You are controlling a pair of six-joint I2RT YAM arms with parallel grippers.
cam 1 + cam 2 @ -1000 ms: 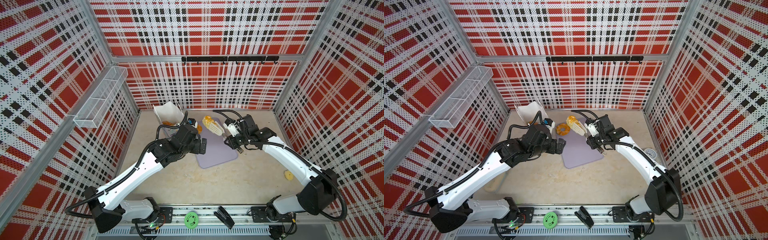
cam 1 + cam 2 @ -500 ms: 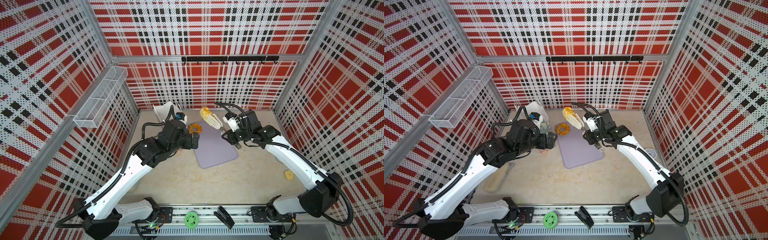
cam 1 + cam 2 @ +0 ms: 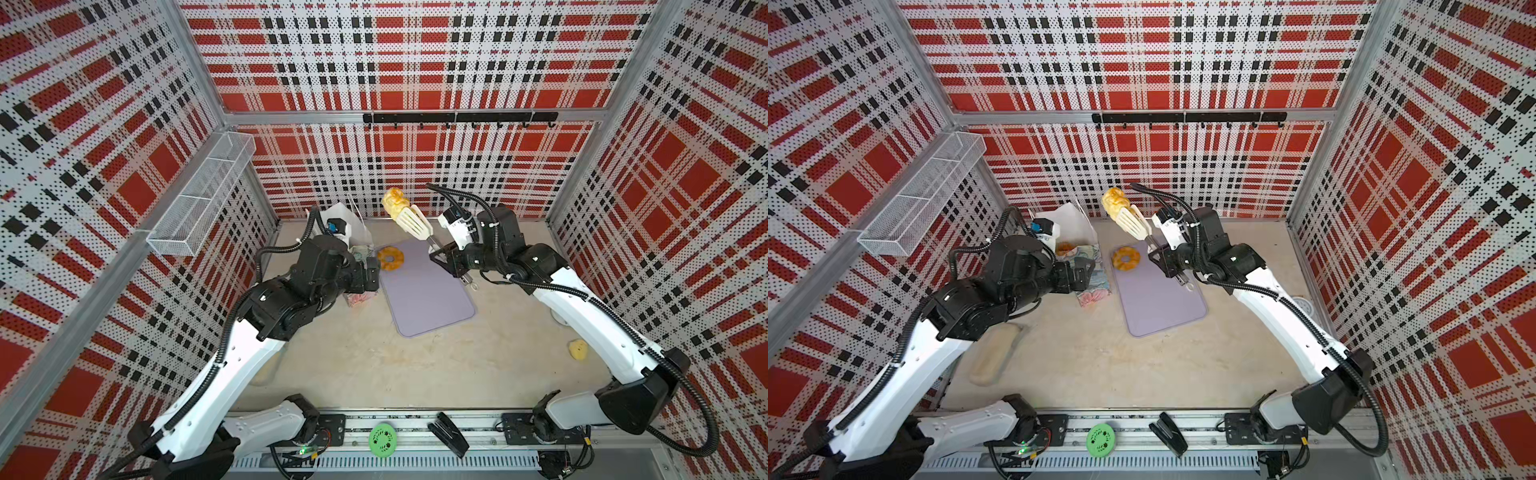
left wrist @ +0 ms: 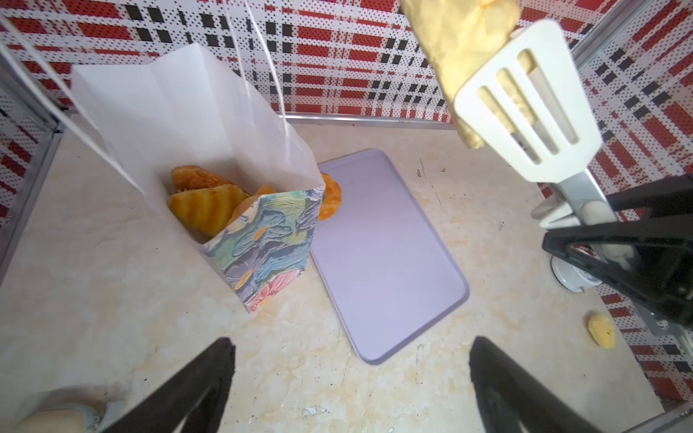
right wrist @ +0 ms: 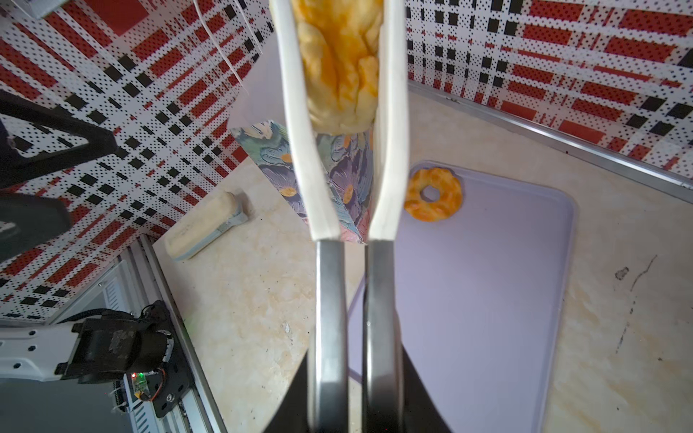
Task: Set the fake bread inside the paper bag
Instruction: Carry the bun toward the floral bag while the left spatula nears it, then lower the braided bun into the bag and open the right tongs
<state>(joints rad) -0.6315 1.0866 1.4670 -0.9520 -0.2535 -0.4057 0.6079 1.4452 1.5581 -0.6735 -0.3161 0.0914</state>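
Both top views showed the right gripper [image 3: 448,261] clamped on the metal handles of white slotted tongs [image 3: 415,222]. The tong blades pinched a braided pastry [image 3: 394,199] raised clear of the table [image 3: 374,365]. It hung near the paper bag [image 4: 262,240]; whether it was over the bag's mouth could not be told.

The bag stood upright near the table's far left corner, and golden croissants [image 4: 206,210] lay inside it. The left gripper [image 4: 352,345] hung near the bag with its jaws wide apart, holding nothing.

A lilac tray [image 3: 428,299] lay just beside the bag. A ring doughnut [image 3: 390,257] sat on the tray's far corner, the one next to the bag. A small yellow pastry [image 3: 577,349] lay near the table's right edge. A long pale loaf [image 3: 996,353] lay by its left edge.
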